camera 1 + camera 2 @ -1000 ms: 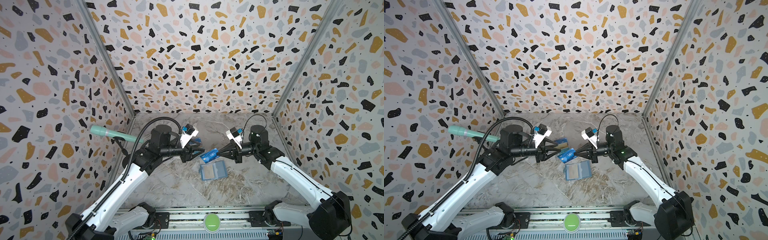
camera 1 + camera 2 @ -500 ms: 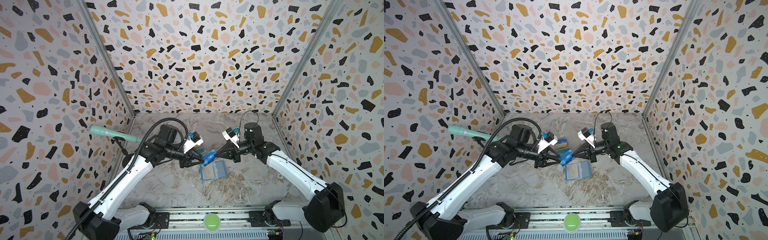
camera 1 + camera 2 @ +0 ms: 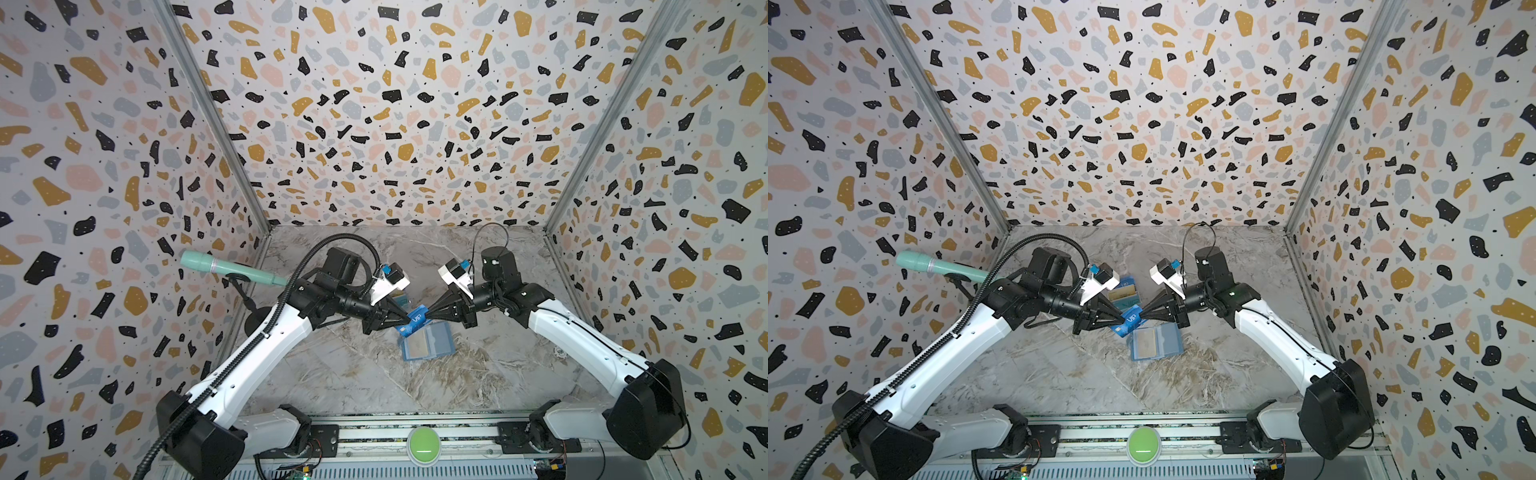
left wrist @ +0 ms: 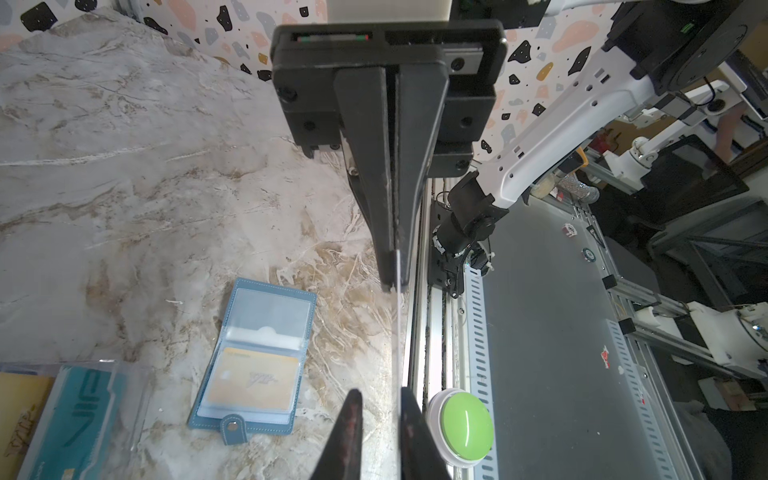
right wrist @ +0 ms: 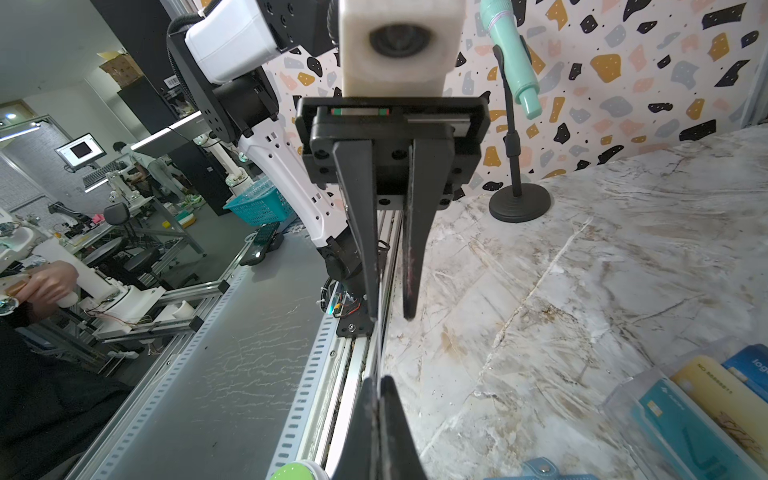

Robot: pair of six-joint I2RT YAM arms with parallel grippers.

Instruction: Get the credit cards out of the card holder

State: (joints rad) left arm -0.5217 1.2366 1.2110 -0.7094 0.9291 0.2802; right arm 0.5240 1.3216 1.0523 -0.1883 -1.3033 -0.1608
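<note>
A blue credit card [image 3: 417, 320] marked VIP hangs above the table in both top views, with my right gripper [image 3: 429, 318] shut on its right end. My left gripper [image 3: 405, 321] reaches around its left end. In the left wrist view that gripper [image 4: 378, 395] still shows a gap, and the card's thin edge [image 4: 397, 324] lies against one finger. The card holder [image 3: 428, 343] lies open and flat below them, a tan card [image 4: 253, 382] in one clear sleeve. In the right wrist view my right gripper [image 5: 380, 380] pinches the card's edge [image 5: 379, 345].
A clear stand [image 3: 1123, 291] with teal and tan cards sits behind the grippers. A teal microphone [image 3: 224, 270] on a black stand [image 5: 519, 203] is at the back left. A green button [image 3: 424, 444] sits on the front rail.
My left arm has lowered a little and its jaws have narrowed around the card's left end. The right gripper has shifted slightly left, still gripping the card.
</note>
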